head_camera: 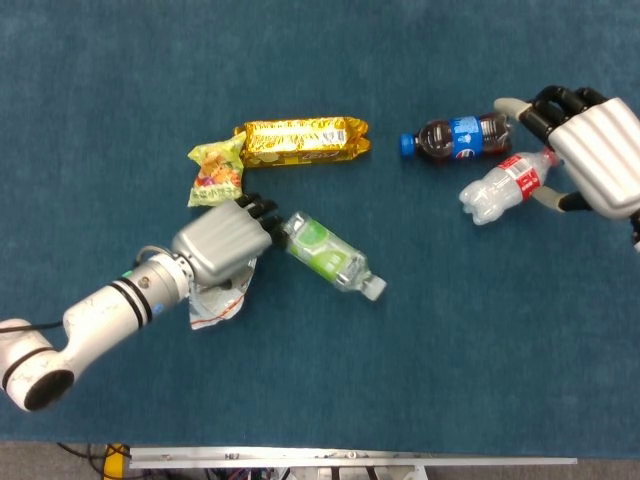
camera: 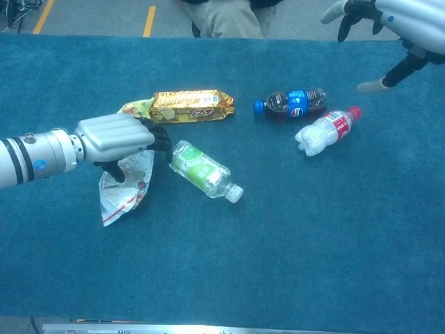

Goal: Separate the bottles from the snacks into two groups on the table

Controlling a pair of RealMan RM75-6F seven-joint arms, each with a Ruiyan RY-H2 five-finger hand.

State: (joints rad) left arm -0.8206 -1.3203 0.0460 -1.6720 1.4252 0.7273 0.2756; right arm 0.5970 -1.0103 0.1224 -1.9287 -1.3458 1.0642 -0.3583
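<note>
My left hand (head_camera: 222, 243) (camera: 115, 136) lies knuckles-up over a white snack bag (head_camera: 212, 306) (camera: 122, 192), its fingertips (head_camera: 262, 211) against the base of a green-label bottle (head_camera: 328, 254) (camera: 201, 169) lying on its side. The hand holds nothing. A gold snack pack (head_camera: 303, 140) (camera: 192, 104) and a yellow-green snack bag (head_camera: 217, 170) lie behind it. At the right lie a cola bottle (head_camera: 455, 137) (camera: 292, 103) and a clear red-label bottle (head_camera: 500, 185) (camera: 322, 131). My right hand (head_camera: 597, 155) (camera: 389, 15) hovers beside them, fingers apart and empty.
Blue cloth covers the table (head_camera: 440, 350). Its front edge (head_camera: 350, 460) runs along the bottom. A seated person (camera: 229, 17) is behind the far edge.
</note>
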